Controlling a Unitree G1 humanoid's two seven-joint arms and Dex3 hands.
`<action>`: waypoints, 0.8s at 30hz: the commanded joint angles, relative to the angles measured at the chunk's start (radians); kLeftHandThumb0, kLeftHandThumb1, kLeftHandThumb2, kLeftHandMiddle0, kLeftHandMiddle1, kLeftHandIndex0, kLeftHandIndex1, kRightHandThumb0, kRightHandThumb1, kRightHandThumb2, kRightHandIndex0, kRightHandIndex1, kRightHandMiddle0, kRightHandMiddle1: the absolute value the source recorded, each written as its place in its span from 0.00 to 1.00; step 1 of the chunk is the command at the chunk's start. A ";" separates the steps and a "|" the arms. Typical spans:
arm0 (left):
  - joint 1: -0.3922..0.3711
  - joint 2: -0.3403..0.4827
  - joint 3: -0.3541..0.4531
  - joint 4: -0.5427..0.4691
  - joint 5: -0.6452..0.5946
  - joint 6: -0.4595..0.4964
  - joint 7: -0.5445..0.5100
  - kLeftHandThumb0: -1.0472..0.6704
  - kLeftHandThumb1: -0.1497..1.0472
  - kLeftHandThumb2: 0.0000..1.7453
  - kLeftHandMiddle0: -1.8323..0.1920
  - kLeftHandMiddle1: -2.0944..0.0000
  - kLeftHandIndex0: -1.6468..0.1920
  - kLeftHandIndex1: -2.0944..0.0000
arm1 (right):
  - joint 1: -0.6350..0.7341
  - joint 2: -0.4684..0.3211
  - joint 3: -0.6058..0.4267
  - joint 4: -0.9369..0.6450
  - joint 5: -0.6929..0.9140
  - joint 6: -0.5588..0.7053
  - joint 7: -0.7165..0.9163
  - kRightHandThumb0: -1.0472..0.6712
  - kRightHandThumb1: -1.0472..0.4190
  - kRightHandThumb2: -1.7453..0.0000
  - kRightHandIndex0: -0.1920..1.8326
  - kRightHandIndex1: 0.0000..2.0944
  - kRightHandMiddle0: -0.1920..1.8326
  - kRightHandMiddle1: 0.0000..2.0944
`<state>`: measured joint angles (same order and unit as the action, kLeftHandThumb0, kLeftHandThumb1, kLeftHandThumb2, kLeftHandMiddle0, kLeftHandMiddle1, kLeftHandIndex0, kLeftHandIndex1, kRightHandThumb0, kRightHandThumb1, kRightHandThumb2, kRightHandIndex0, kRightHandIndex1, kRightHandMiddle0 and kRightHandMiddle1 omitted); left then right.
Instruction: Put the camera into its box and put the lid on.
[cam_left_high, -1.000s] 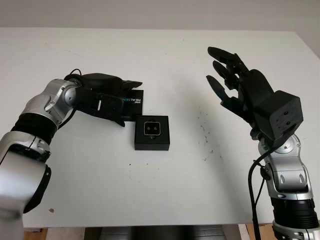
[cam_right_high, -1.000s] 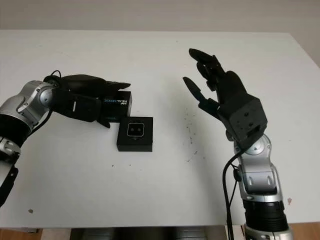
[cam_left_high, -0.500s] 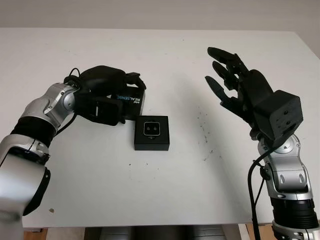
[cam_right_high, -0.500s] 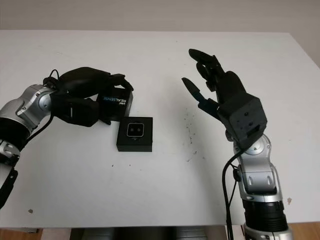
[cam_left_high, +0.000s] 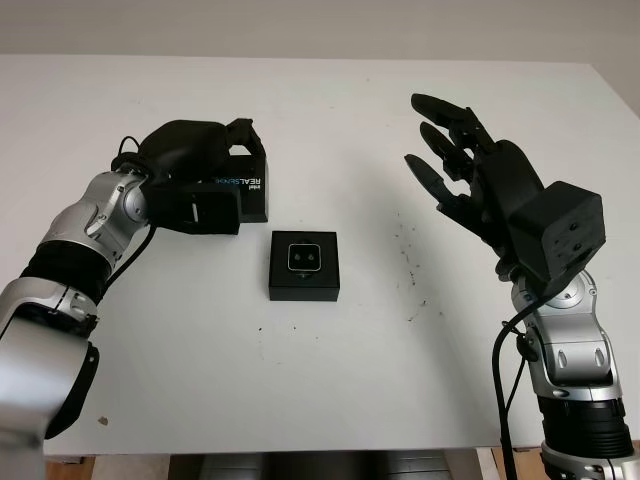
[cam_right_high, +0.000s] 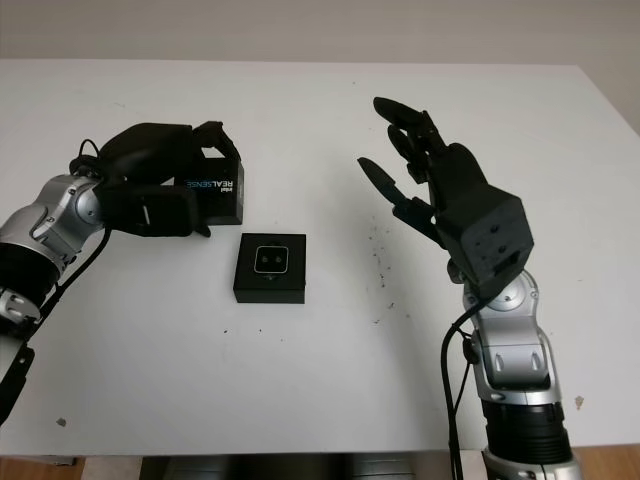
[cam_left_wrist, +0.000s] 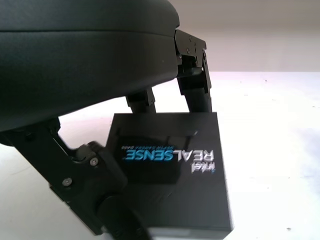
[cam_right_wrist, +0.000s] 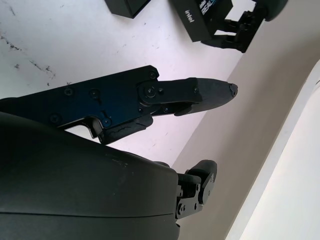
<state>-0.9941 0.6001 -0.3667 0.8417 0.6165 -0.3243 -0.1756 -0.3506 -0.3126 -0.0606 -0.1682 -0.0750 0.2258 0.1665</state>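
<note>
- the lid (cam_left_high: 238, 186) is now in the left hand's grip.
- the camera (cam_left_high: 304, 257) is sitting in its box (cam_left_high: 304, 285), awaiting the lid.
- the right hand (cam_left_high: 470, 175) is hovering open.

The table (cam_left_high: 330, 390) has a smooth, matt white top with a few small dark specks on it. The lid (cam_left_high: 243, 190) looks like black card with a soft shine, and it has white and blue letters printed on it. The left hand (cam_left_high: 195, 180), wrapped around the lid, looks like black plastic, smooth and a little shiny. The box (cam_left_high: 304, 266) is black and matt, and the camera (cam_left_high: 304, 257) inside it has a black face with a thin silver rim. The right hand (cam_left_high: 470, 175), open above the table, is dull black plastic with small screws. Both arms have smooth silver metal-looking parts.
</note>
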 joint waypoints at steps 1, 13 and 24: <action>0.006 0.026 0.026 -0.063 -0.021 0.030 -0.046 0.45 1.00 0.06 0.75 0.10 0.79 0.25 | 0.007 0.004 0.004 -0.001 -0.007 0.000 -0.009 0.21 0.00 0.84 0.20 0.03 0.10 0.27; 0.057 0.076 0.100 -0.397 -0.188 0.169 -0.419 0.44 1.00 0.06 0.66 0.10 0.76 0.12 | 0.005 0.024 0.013 -0.004 -0.012 0.019 -0.014 0.21 0.00 0.84 0.20 0.03 0.09 0.29; 0.093 0.059 0.122 -0.570 -0.255 0.333 -0.551 0.43 1.00 0.07 0.71 0.16 0.78 0.10 | 0.018 0.028 0.020 -0.009 -0.021 0.022 -0.011 0.21 0.00 0.83 0.19 0.02 0.09 0.29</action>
<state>-0.9004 0.6656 -0.2572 0.3018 0.3721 -0.0058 -0.7158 -0.3443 -0.2872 -0.0422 -0.1674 -0.0967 0.2434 0.1579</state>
